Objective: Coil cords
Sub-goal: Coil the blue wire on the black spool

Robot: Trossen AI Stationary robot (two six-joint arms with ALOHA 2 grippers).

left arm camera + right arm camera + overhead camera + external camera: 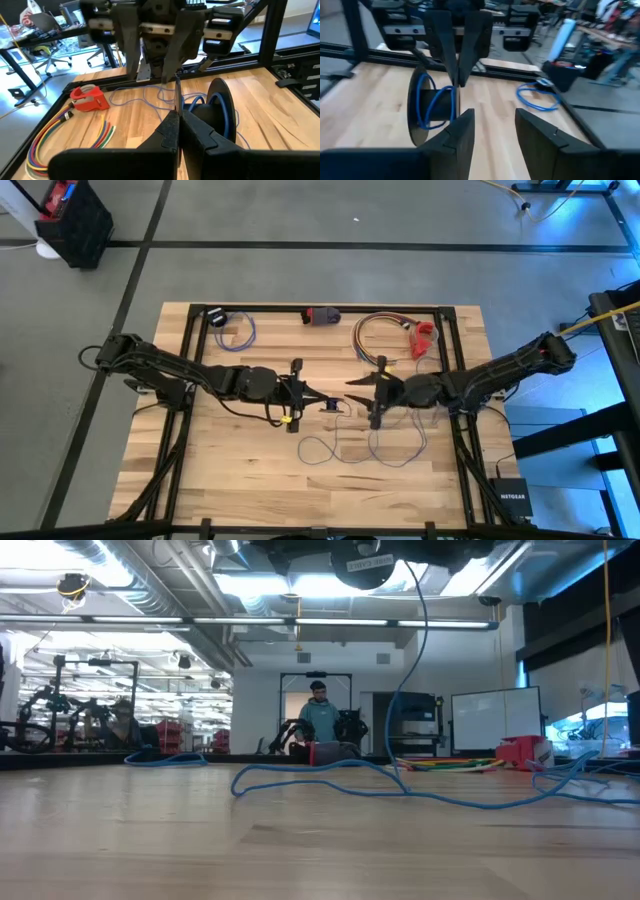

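Note:
The cord is thin and blue. Part of it is wound on a small black disc-shaped spool (333, 406) (220, 105) (417, 112) held up over the table's middle. The remainder drops (410, 650) to the table and lies there in loose loops (370, 448) (400, 790). My left gripper (318, 402) (178, 117) comes from the left and is shut beside the spool. My right gripper (355, 390) (492, 125) faces it from the right, open, with nothing between its fingers, a short way off the spool. My left gripper pinches a thin edge-on part (177, 95) beside the spool's wound hub between its two fingers. I cannot tell whether that part is a plate of the spool or the cord itself. The fingers lie about level, coming from the table's left. The spool is lifted clear, its axis level, with cord trailing down.
A coil of many-coloured cords (375, 335) (65, 135) and a red piece (424, 338) (90, 97) lie far right. A blue coil (240, 330) (537, 95) lies far left, a dark object (322, 315) at the far edge. Black frame rails (190, 370) border the table. A person (320, 715) stands in the room behind.

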